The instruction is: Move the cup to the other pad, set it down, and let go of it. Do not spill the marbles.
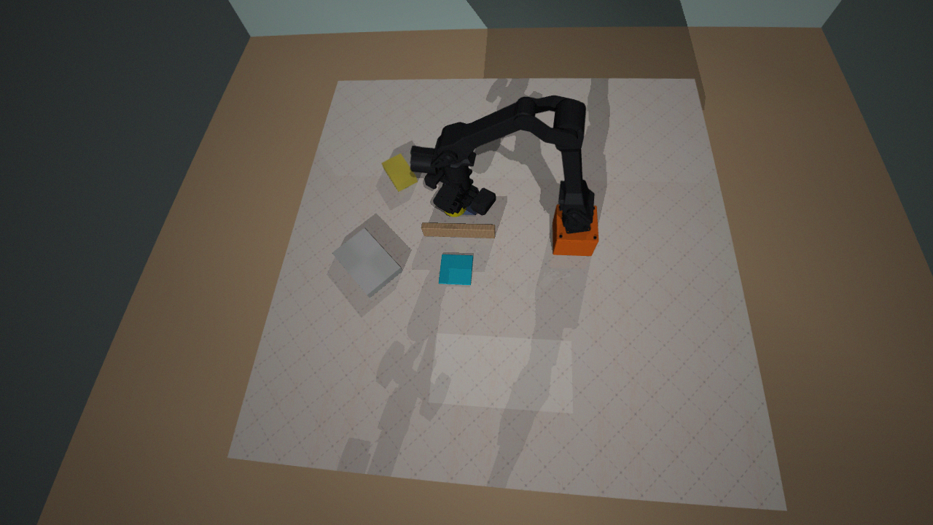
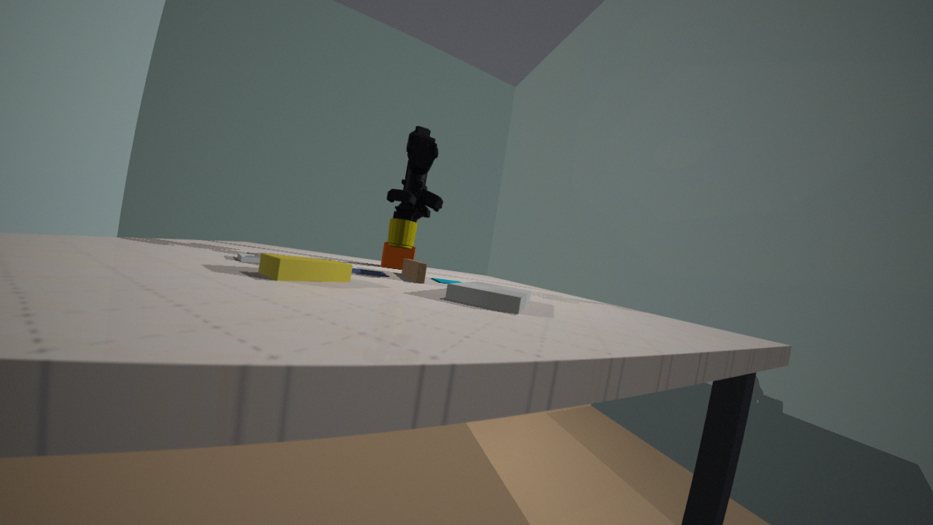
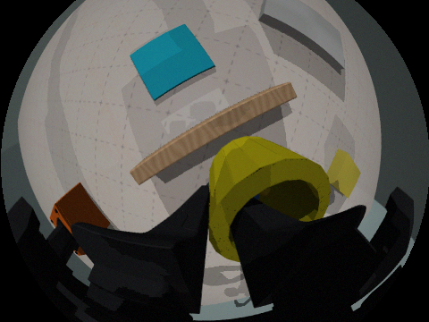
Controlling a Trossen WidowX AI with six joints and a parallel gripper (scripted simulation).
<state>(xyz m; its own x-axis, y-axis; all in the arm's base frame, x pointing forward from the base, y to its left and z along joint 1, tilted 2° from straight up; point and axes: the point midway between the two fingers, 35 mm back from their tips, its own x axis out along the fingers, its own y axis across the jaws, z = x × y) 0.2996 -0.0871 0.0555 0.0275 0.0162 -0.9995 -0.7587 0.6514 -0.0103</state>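
Observation:
My gripper (image 1: pixel 460 205) (image 2: pixel 404 216) (image 3: pixel 216 191) is shut on the wall of the yellow cup (image 1: pixel 451 214) (image 2: pixel 401 232) (image 3: pixel 250 152), one finger inside and one outside. The cup hangs above the table, about upright. In the top view it overlaps the blue pad (image 1: pixel 470 212) (image 2: pixel 370 272), which is mostly hidden there. The cyan pad (image 1: pixel 456 268) (image 2: pixel 446 281) (image 3: pixel 172 63) lies beyond the wooden bar, with no cup on it. A small bit of blue shows inside the cup in the wrist view; I cannot tell whether it is a marble.
The wooden bar (image 1: pixel 458 230) (image 2: pixel 414 270) (image 3: pixel 214 130) stands between the two pads. A yellow block (image 1: pixel 399 172) (image 2: pixel 306 268) (image 3: pixel 343 173) and a grey slab (image 1: pixel 367 261) (image 2: pixel 485 297) (image 3: pixel 313 22) lie to the left in the top view. The orange arm base (image 1: pixel 575 245) is at the right.

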